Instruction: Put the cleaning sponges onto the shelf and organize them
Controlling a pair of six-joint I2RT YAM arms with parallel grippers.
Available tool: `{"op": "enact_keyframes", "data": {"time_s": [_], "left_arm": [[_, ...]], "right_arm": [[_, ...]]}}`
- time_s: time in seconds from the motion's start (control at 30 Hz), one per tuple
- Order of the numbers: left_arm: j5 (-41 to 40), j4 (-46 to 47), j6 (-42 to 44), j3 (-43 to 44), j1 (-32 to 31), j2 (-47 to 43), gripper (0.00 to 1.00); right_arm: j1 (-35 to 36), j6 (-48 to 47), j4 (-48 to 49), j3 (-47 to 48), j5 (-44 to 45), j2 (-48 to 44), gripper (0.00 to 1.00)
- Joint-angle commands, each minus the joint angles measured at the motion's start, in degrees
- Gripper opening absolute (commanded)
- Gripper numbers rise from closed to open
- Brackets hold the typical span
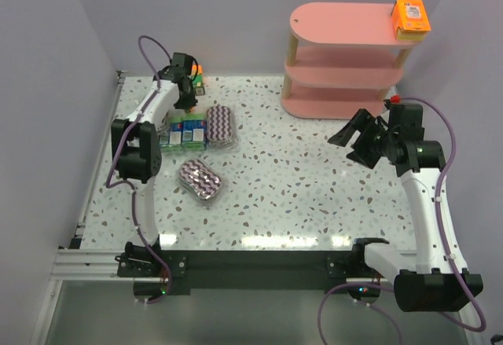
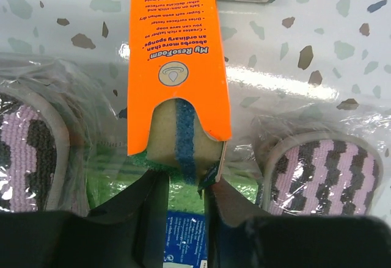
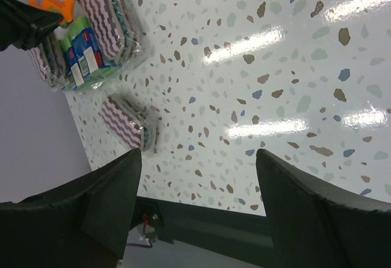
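Note:
My left gripper is shut on the near end of an orange sponge pack, at the table's far left. Under it lie blue-green boxes, with a purple-white zigzag sponge on the left and another on the right. From above, the boxes sit beside one zigzag sponge, and another zigzag sponge lies nearer. A second orange pack rests on the top board of the pink shelf. My right gripper hangs open and holds nothing, in front of the shelf.
The right wrist view looks across the speckled table to the sponge cluster and the lone zigzag sponge. The table's dark front rail runs below. A wall borders the left side.

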Motion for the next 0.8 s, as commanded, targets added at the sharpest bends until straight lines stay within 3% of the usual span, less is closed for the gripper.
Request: {"op": "enact_keyframes", "data": {"time_s": [0.0,0.2,0.37,0.53,0.63,0.77], "left_arm": [[3.23,5.19,0.58,-0.06,0.99,-3.67,0.23],[10.25,9.92,-2.93,-7.17,1.17,-13.76,0.23],[23.34,15.37,-12.22,-18.58,0.91,-27.28,0.33],[38.0,31.53,-25.06,-40.1,-1.19,-38.81,0.38],[44.34,47.43,-35.52,-53.29,-6.46,-43.13,0.44],[47.44,63.96,-45.62,-63.15,-18.39,-39.9,0.48]], "right_arm": [[0.21,-1.22,2.18,-0.04,-1.43,-0.37,0.79],[0.21,-1.66,2.1,0.14,-1.78,-0.37,0.79],[0.12,-1.57,2.8,-0.39,-1.96,-0.28,0.79],[0.2,-1.74,2.71,-0.74,-1.61,-0.37,0.79],[0.21,-1.74,3.06,-1.79,-1.61,-0.02,0.79],[0.21,-1.31,3.85,-3.37,-2.22,0.07,0.79]]}}
